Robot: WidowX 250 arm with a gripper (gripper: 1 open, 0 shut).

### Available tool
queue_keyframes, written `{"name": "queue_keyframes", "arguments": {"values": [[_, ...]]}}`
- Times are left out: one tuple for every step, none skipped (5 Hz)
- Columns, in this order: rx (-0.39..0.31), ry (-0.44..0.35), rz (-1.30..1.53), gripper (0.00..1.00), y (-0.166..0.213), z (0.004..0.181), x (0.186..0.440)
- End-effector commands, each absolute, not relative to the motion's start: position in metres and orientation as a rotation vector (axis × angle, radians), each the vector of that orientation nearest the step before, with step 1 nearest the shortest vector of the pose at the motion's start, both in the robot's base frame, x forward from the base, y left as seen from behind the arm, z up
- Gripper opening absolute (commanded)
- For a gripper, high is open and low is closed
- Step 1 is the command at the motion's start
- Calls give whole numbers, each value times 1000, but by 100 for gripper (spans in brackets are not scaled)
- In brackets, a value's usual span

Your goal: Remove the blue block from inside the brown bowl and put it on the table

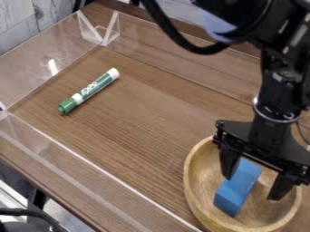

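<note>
Blue block [237,186] (plain, soft-edged) lying in the brown bowl [201,201], black gripper [259,178] spread wide astride it

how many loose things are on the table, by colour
blue: 1, the blue block inside the brown bowl
tan: 1, the brown bowl
green and white: 1, the marker lying on the table
total: 3
</note>
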State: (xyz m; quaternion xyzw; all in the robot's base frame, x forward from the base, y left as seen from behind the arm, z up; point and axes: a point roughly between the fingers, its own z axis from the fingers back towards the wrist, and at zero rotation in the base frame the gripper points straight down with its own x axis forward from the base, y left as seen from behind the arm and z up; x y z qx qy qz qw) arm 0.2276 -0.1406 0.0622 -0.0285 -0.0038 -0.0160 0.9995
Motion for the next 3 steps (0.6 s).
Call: {"name": "queue_keyframes", "arguments": {"values": [[-73, -59, -41, 100, -146, 68, 232], [-63, -81, -43, 100, -145, 67, 233], [-53, -101, -48, 100, -144, 68, 233]]}}
